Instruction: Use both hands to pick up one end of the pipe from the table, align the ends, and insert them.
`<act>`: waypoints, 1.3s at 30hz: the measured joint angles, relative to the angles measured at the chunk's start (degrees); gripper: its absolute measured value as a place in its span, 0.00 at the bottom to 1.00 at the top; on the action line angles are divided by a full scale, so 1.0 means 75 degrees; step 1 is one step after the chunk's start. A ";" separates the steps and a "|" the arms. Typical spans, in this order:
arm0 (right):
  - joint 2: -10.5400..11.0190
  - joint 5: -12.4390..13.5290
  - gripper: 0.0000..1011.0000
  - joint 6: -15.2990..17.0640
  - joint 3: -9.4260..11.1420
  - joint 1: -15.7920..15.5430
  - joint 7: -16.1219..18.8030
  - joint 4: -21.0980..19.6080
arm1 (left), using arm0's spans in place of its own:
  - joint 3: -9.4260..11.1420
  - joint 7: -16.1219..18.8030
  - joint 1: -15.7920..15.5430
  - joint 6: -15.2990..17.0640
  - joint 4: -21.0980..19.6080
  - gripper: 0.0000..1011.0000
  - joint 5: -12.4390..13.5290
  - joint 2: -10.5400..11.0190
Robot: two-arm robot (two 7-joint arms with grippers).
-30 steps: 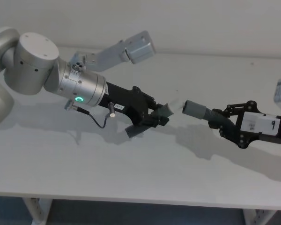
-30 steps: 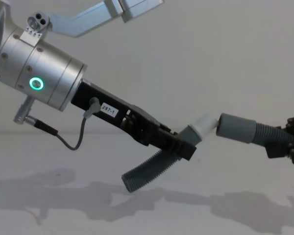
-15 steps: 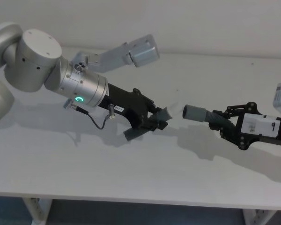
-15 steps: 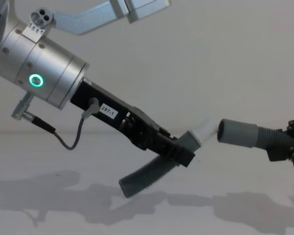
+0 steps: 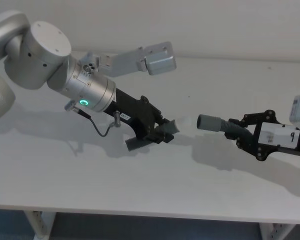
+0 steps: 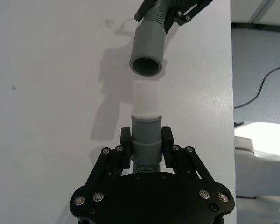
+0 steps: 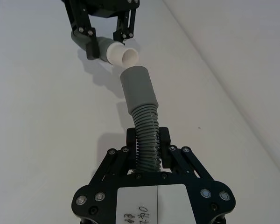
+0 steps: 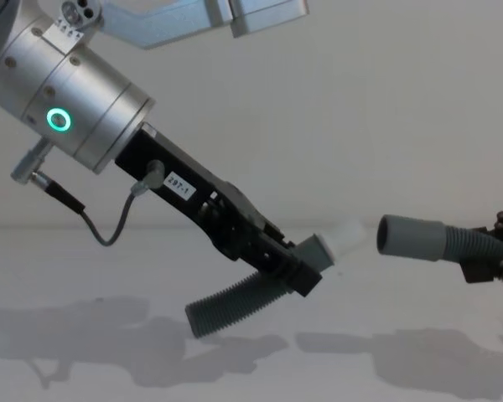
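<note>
Chest view, ribbed grey pipe (image 8: pixel 235 303), white spigot (image 8: pixel 345 234)

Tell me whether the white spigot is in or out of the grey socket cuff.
Out. In the left wrist view the white spigot sits just short of the socket cuff, with a visible gap before its open mouth.

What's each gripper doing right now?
Left gripper: shut on the spigot hose.
Right gripper: shut on the socket hose.
</note>
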 joint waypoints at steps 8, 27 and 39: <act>0.0030 -0.0400 0.27 -0.0539 -0.0064 -0.0011 -0.0195 0.0078 | 0.0207 -0.0107 -0.0254 0.0223 -0.0035 0.38 0.0133 0.0060; 0.0012 -0.1315 0.27 -0.1461 0.0024 -0.0174 -0.0830 0.0021 | 0.0682 -0.0510 -0.0733 0.0457 0.0268 0.38 0.0229 -0.0063; -0.0016 -0.1766 0.27 -0.1892 0.0152 -0.0325 -0.1188 -0.0089 | 0.0915 -0.0689 -0.0946 0.0499 0.0520 0.38 0.0228 -0.0215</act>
